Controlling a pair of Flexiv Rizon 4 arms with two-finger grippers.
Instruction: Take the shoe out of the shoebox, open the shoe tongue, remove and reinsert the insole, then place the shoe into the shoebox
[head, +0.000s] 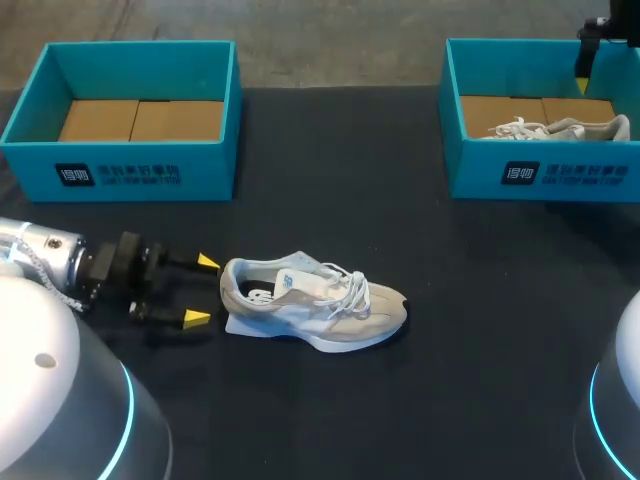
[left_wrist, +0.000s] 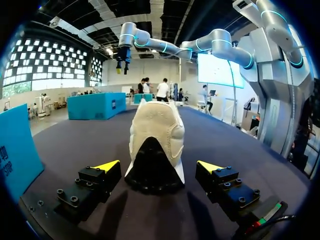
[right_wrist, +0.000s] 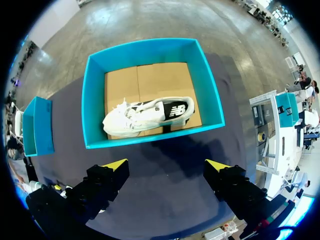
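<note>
Beige shoe, upright on the black table, outside both shoeboxes.
Likely light, with a soft upper and a firmer heel, so the heel is the best hold. Left gripper spread wide just behind the heel, not touching; right gripper spread wide above the right-hand shoebox.

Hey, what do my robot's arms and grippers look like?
The left arm and right arm are glossy white rounded links with cyan rings at the joints; the left has a silver wrist and a thin cable. The left gripper and right gripper are black and blocky, with screw heads and yellow wedge tips.
</note>
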